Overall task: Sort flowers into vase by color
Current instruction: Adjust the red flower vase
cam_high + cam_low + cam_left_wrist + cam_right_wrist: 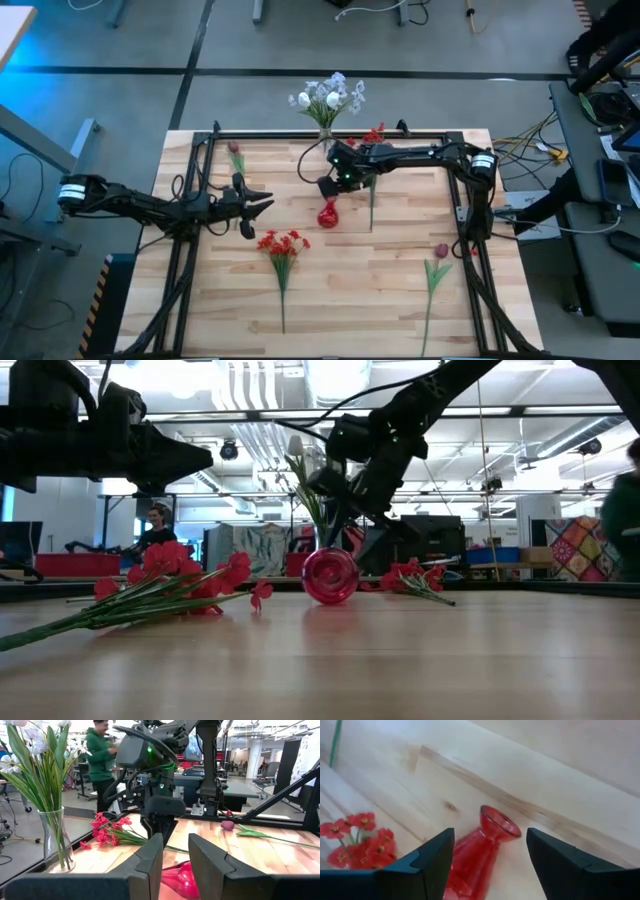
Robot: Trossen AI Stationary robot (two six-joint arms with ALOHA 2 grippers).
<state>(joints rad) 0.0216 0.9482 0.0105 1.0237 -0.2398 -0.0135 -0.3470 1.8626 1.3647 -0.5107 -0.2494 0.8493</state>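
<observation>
A red glass vase (328,214) lies on its side on the table's middle, mouth (500,822) toward the far edge. My right gripper (329,187) hangs open just above it, fingers either side of the neck (490,834) and apart from it. My left gripper (268,200) waits level to the vase's left, open, with nothing between its fingers (175,847). A clear vase (324,130) at the far edge holds white and pale-blue flowers (328,96). Red flowers (283,244) lie flat near the middle; another red bunch (372,136) lies by the far edge.
One dark pink tulip (235,152) lies at the far left and another (440,251) at the near right, stems flat on the wood. A black frame (300,133) runs around the table. A person (102,755) stands in the room beyond.
</observation>
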